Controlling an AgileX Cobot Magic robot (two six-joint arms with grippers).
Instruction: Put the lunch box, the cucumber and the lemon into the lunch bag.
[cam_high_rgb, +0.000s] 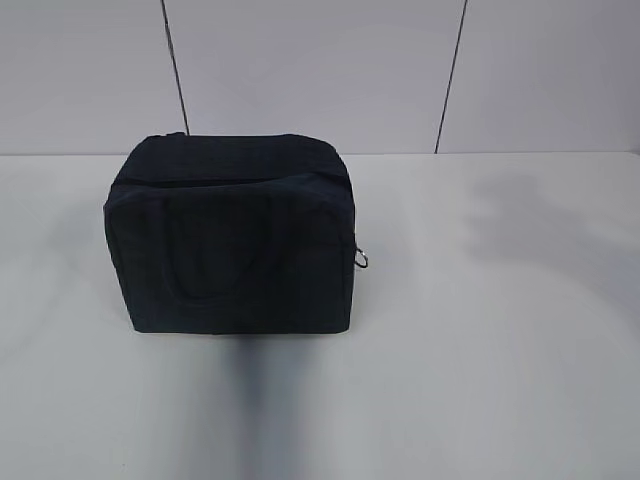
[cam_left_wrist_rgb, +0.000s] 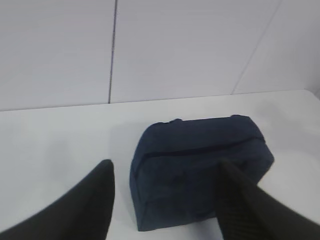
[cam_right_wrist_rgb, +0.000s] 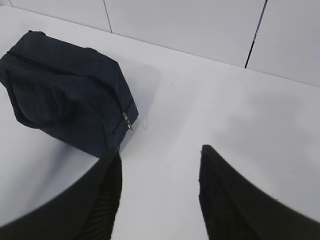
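Observation:
The dark navy lunch bag (cam_high_rgb: 232, 235) stands zipped shut on the white table, left of centre, its strap handle lying against the front face and a metal ring pull (cam_high_rgb: 362, 260) at its right end. It also shows in the left wrist view (cam_left_wrist_rgb: 197, 167) and in the right wrist view (cam_right_wrist_rgb: 65, 92). My left gripper (cam_left_wrist_rgb: 165, 167) is open and empty, above and in front of the bag. My right gripper (cam_right_wrist_rgb: 160, 155) is open and empty over bare table to the bag's right. The lunch box, the cucumber and the lemon are out of view. Neither gripper shows in the exterior view.
The white table (cam_high_rgb: 500, 350) meets a pale panelled wall (cam_high_rgb: 320, 70) with dark vertical seams close behind the bag. Arm shadows lie on the table in front of the bag and at the far right.

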